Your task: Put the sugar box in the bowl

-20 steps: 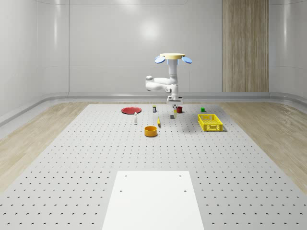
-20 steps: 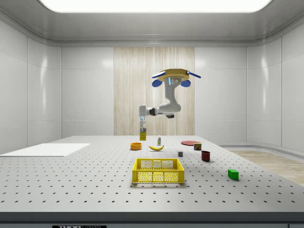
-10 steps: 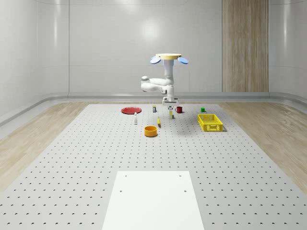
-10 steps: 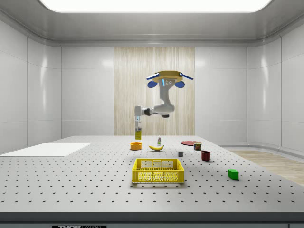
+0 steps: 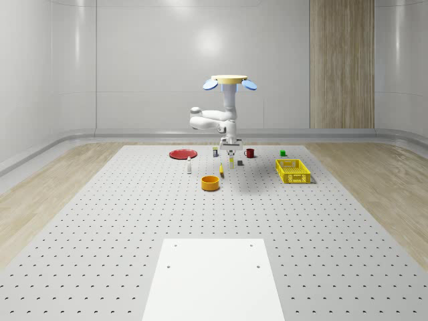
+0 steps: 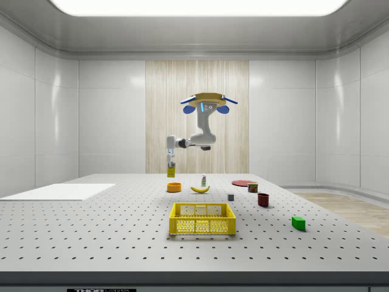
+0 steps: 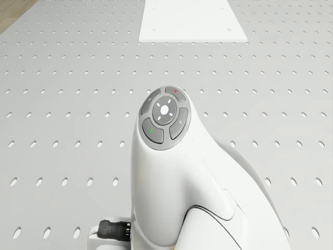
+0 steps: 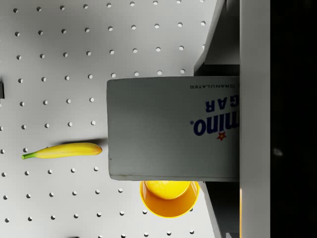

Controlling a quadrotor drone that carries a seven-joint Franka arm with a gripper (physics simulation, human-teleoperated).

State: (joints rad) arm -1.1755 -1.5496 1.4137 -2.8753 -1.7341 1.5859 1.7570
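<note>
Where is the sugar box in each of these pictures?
Whole-scene view: sugar box hangs from the claw, just behind the orange bowl.
Side view: the box hangs just above the bowl.
Drone view: not in it.
Wrist view: the box is the grey slab, the bowl beneath it.
Shared landmark: the bowl.

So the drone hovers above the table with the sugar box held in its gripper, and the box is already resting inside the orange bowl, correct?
Not quite. The drone does hover above the table, but the sugar box is in the arm's gripper, and the side view shows the box hanging in the air above the orange bowl, clear of its rim, not resting inside it.
</note>
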